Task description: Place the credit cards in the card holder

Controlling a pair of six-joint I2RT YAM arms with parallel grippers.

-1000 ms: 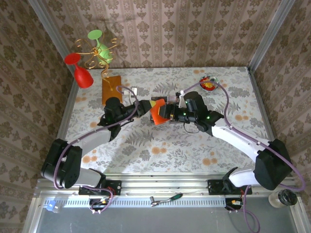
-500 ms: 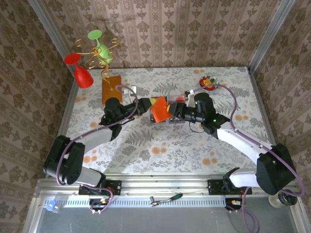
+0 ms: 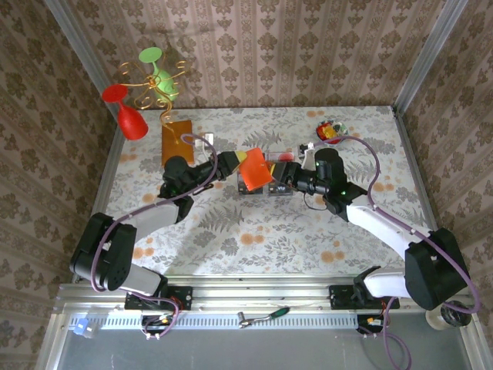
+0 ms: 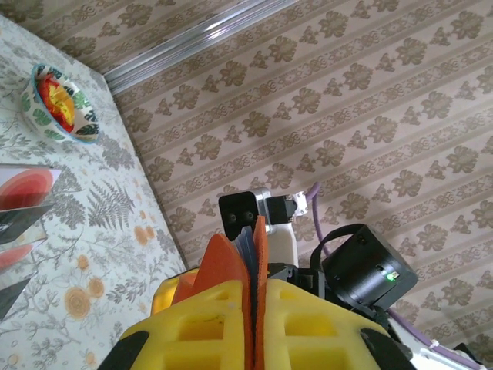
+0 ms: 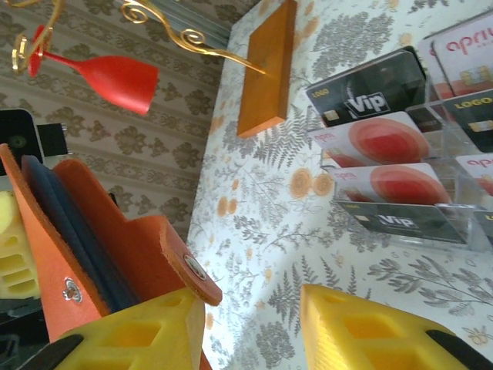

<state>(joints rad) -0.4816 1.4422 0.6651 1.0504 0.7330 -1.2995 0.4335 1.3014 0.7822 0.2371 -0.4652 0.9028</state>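
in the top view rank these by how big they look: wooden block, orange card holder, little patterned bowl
1. wooden block
2. card holder, close behind the block; it is held off the table, nearer the camera, so it looks bigger than it would lying flat
3. patterned bowl, clearly smallest

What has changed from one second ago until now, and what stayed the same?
The right hand drew back to its right, away from the flat orange leather-like card holder; its jaws stand apart with nothing between them. The left hand shifted the holder slightly farther back and keeps it pinched. The orange-brown wooden block and the small patterned bowl stayed in place.
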